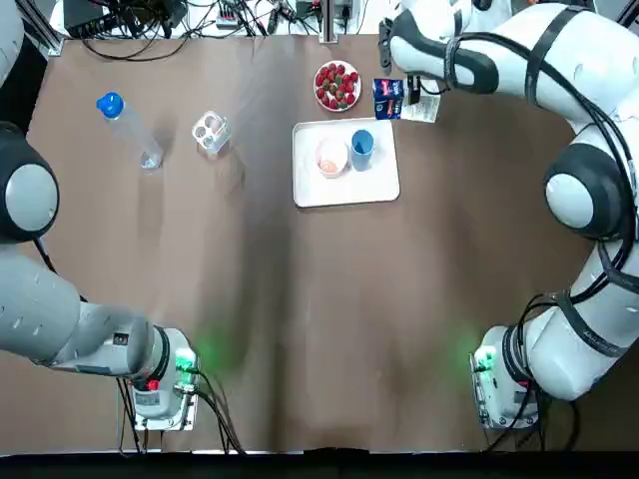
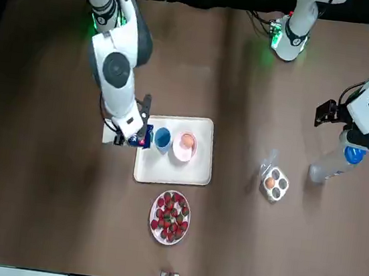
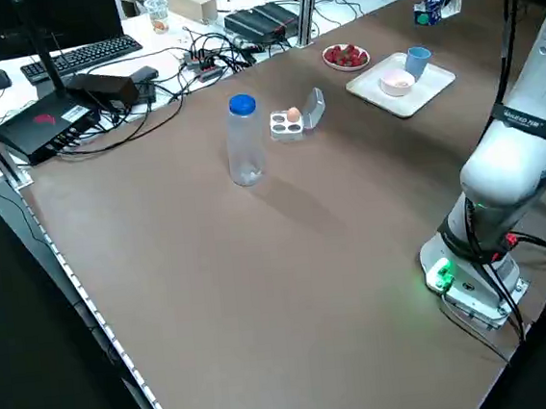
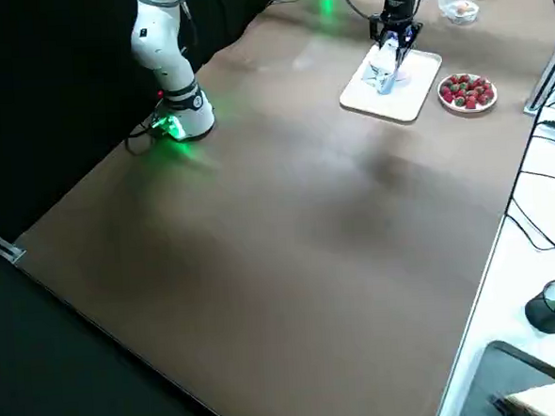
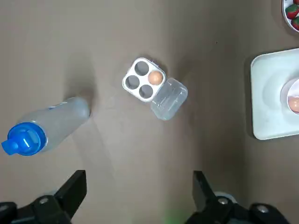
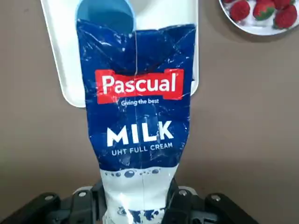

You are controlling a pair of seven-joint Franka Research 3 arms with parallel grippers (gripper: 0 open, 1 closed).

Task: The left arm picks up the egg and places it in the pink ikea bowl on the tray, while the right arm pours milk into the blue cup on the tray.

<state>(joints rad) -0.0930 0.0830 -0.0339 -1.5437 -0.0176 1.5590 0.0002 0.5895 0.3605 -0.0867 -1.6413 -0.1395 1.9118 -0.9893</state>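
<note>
Milk carton (image 6: pixel 138 107) in right gripper (image 6: pixel 138 205) beside blue cup (image 6: pixel 105 14); left gripper (image 5: pixel 139 183) spread.

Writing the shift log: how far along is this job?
Done: an egg lies in the pink bowl on the tray, left end effector open over the table. In hand: right end effector grips the milk carton beside the blue cup. Left: pouring, no milk stream visible.

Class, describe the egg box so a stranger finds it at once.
Start at the white tray on the brown table. To the robot's left of it, before the blue-capped bottle, sits a small clear egg box. Only it has an open lid and four wells, one holding an egg.
</note>
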